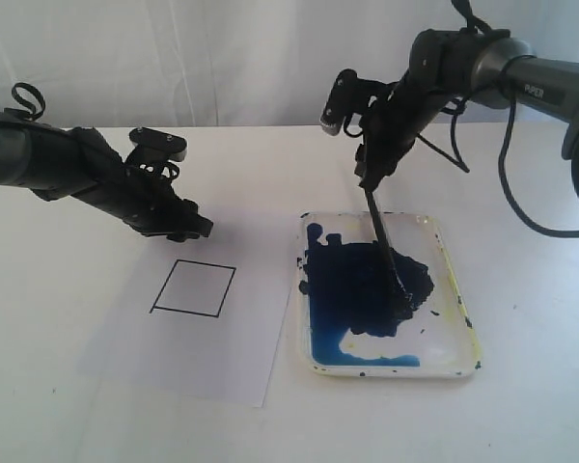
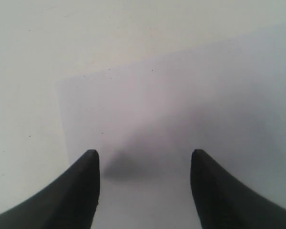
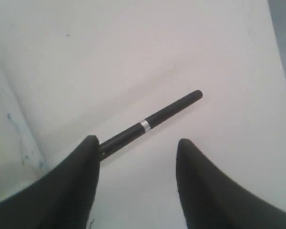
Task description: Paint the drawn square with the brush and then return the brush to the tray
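Paper (image 1: 207,347) lies closest, flat on the tabletop (image 1: 68,405), with the drawn square (image 1: 194,288) blank inside — painting is not yet begun. Just beside the sheet's right edge sits the tray (image 1: 449,309), and the brush (image 1: 379,236) leans steeply out of it, tip sunk in the blue puddle (image 1: 352,280) near the tray's middle. Up top, the right gripper (image 3: 137,140) has its jaws spread; the shaft only touches one finger, unclamped. The left gripper (image 2: 143,152) hangs wide open over the paper, empty. I judge the brush light, stiff and smooth (round, so apt to roll or swivel) — best pinched squarely on the dry upper shaft near the white band (image 3: 144,125), well clear of the wet tip.
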### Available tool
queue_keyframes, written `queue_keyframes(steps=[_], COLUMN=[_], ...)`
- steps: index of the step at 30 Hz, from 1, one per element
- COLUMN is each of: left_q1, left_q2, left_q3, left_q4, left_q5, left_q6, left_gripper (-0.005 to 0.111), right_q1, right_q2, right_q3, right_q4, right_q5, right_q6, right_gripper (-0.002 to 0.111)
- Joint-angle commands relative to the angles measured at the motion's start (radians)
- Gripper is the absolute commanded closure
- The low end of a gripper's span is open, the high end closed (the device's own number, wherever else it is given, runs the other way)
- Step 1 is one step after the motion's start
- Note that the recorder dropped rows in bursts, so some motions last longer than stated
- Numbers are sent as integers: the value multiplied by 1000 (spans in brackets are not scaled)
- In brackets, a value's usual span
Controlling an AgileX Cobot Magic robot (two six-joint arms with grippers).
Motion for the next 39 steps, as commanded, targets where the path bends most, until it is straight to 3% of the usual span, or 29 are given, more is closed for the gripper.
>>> queue_keyframes(steps=[1,12,24,28,39], left_q1=[6,6,6,6,6], left_q2=[3,3,3,3,3], left_q3=[3,3,3,3,3], left_q4=[-3,-3,-3,-3,-3], left_q5=[6,7,12,12,8], left_q6=[-5,-5,-5,-5,-5], left_gripper=[47,47,47,47,47], right_q1=[-5,-9,-9,-9,-9], right_q2=[10,41,96,96,96], right_q3=[-4,-4,-4,-4,-4], right_q4=[2,-59,-51,-51,-2], right_q5=[-11,-59,-108,-122,-102], right_q6=[295,809,851,890,964], right_gripper=[60,60,61,75,82])
